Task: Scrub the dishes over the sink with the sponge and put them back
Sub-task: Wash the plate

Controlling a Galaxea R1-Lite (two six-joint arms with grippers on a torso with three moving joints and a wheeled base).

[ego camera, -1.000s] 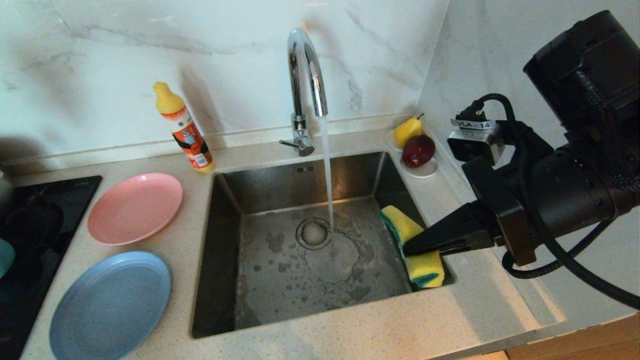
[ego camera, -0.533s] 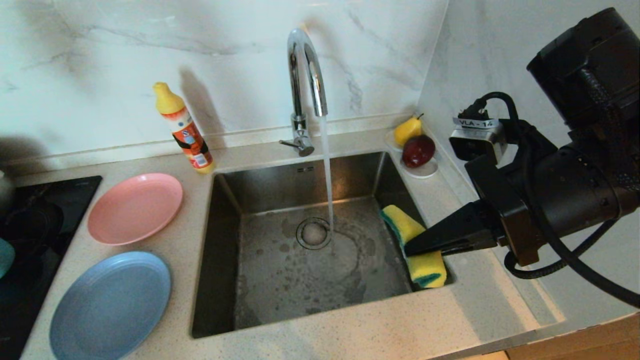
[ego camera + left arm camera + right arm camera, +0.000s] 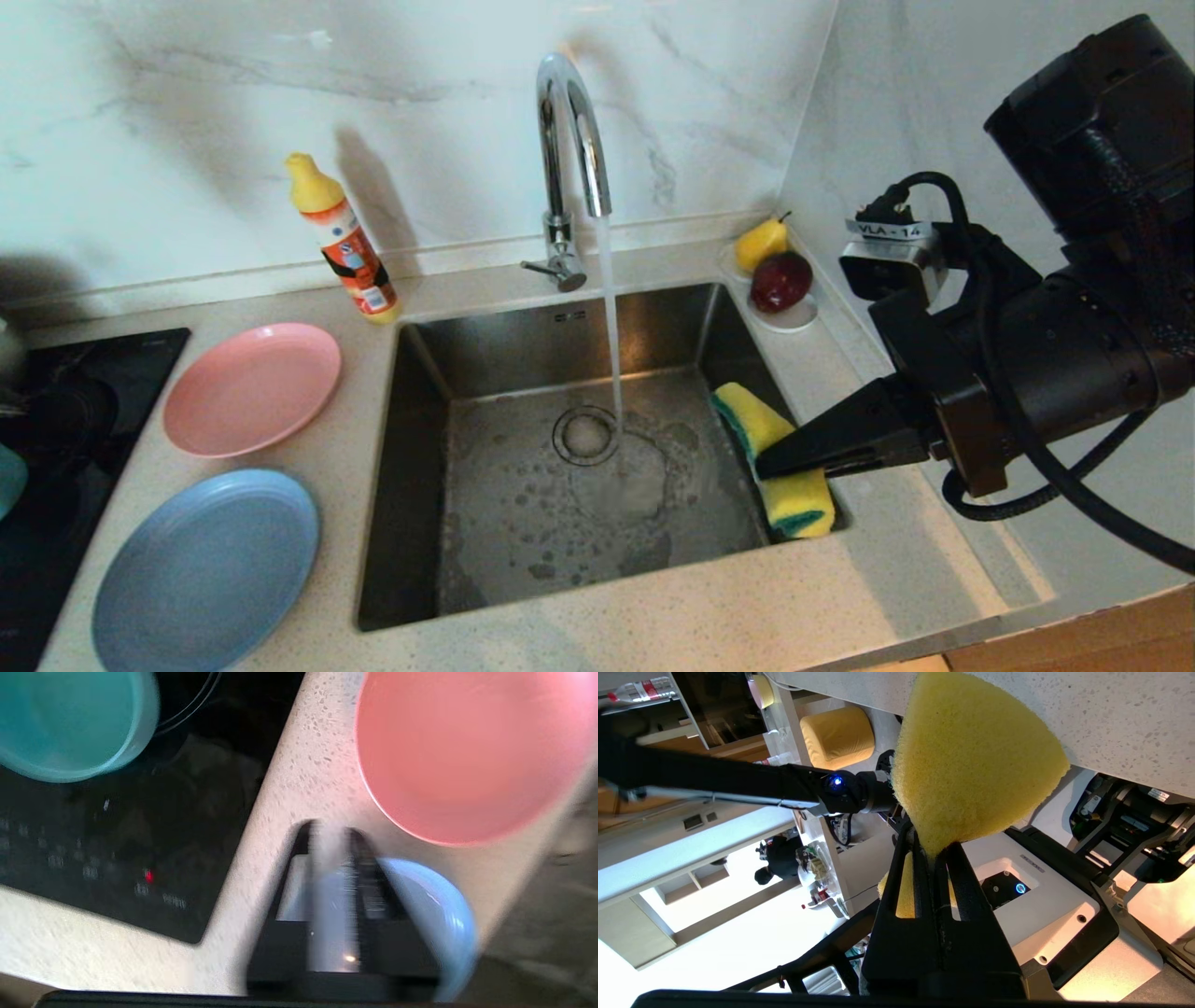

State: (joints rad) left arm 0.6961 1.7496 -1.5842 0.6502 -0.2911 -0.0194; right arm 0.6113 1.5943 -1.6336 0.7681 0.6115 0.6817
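A: Right gripper (image 3: 767,459) hadn't budged over the last second, jaws pinched tight on the sponge (image 3: 773,455), parked over the sink's (image 3: 597,467) right edge. Tap (image 3: 571,168) was running.

B: And the left one?

A: Left gripper (image 3: 332,858) was out of the head view. Its wrist camera showed it above the surface, jaws a narrow gap apart with nothing visibly between them, hanging over the rim of the blue plate (image 3: 434,919), pink plate (image 3: 472,751) just beyond, teal bowl (image 3: 70,718) on the hob (image 3: 117,849).

B: Meaning?

A: Both plates sat exactly where they'd been. No dish grabbed yet; scrubbing hadn't started.
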